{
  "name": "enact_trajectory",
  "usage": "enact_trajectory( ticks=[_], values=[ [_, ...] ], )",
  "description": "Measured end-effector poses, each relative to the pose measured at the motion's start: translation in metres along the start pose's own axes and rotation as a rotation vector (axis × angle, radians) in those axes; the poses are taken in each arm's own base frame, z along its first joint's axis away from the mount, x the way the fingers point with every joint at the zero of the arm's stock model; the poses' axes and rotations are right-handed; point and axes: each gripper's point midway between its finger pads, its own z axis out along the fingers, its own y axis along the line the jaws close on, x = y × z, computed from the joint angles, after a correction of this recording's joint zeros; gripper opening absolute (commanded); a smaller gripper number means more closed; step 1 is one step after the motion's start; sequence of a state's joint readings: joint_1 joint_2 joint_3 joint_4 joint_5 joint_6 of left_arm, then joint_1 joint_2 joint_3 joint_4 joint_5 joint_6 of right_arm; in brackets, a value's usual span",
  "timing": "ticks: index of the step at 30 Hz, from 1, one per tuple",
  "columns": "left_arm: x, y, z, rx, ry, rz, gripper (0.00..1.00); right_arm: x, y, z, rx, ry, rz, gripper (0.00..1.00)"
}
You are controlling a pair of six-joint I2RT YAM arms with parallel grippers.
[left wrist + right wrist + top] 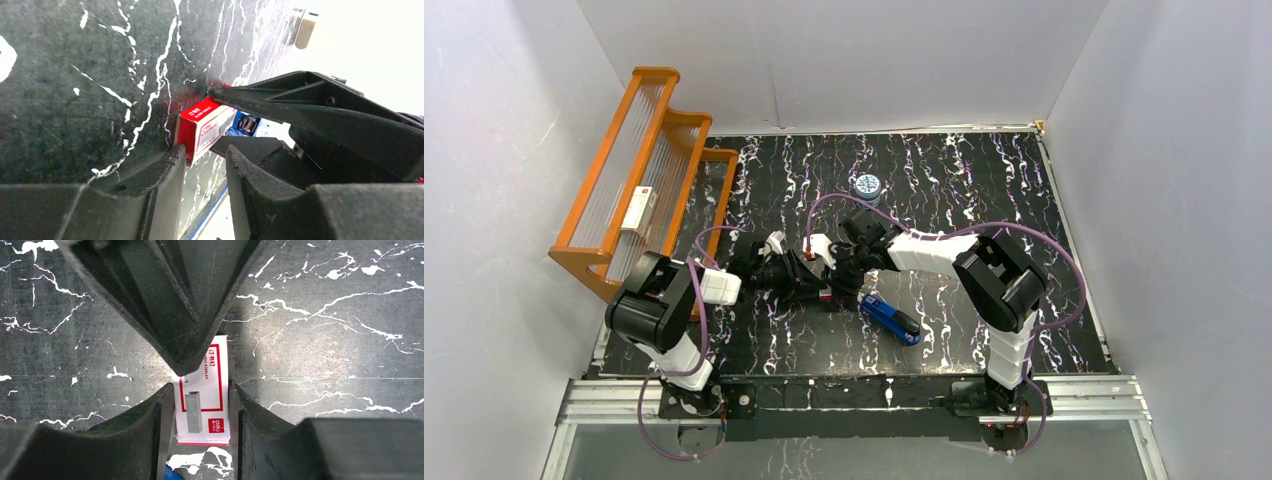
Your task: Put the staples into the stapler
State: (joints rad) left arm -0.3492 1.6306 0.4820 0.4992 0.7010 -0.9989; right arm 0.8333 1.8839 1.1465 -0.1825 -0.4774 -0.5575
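Note:
The staples are a red-and-white box (207, 390) lying flat on the black marbled table; in the top view only a red bit (826, 297) shows under the arms. My right gripper (201, 389) has a finger on each long side of the box and is shut on it. My left gripper (205, 152) is slightly open with nothing between its fingers. Its tips are at the box's red end (192, 127), and in the right wrist view it covers the box's far end. The blue stapler (891, 318) lies just right of both grippers, closed, and shows behind the box (247, 123).
An orange tiered rack (649, 170) stands at the back left with a long white box with a red mark (638, 208) on it. A small round blue-and-white object (866, 185) sits behind the grippers. White walls close in on the table's sides.

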Motion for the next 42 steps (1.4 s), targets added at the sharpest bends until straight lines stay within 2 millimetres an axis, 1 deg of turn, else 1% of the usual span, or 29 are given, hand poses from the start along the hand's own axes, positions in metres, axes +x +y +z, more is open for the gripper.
enact_trajectory(
  ticks=[4, 9, 14, 21, 30, 37, 42],
  values=[
    [0.000, 0.002, 0.004, 0.023, 0.005, -0.009, 0.34, 0.000, 0.000, 0.000, -0.002, 0.000, 0.000, 0.48],
    [-0.002, -0.001, 0.005, 0.044, -0.002, 0.000, 0.32, 0.001, -0.001, 0.000, 0.002, 0.002, 0.001, 0.49],
    [-0.003, -0.002, 0.005, 0.050, -0.007, 0.008, 0.29, 0.001, -0.001, 0.000, 0.008, 0.007, -0.002, 0.48],
    [-0.004, -0.001, 0.007, 0.064, 0.001, 0.007, 0.29, 0.001, -0.001, 0.002, 0.030, 0.023, -0.013, 0.46],
    [-0.006, -0.001, 0.006, 0.073, 0.001, 0.006, 0.28, -0.001, -0.002, 0.003, 0.042, 0.028, -0.018, 0.49],
    [-0.008, 0.000, 0.007, 0.074, -0.010, 0.010, 0.27, -0.012, -0.005, 0.012, 0.057, -0.018, -0.027, 0.52],
    [-0.008, 0.001, 0.008, 0.074, -0.009, 0.007, 0.26, -0.025, -0.004, 0.024, 0.054, -0.071, -0.046, 0.55]
  ],
)
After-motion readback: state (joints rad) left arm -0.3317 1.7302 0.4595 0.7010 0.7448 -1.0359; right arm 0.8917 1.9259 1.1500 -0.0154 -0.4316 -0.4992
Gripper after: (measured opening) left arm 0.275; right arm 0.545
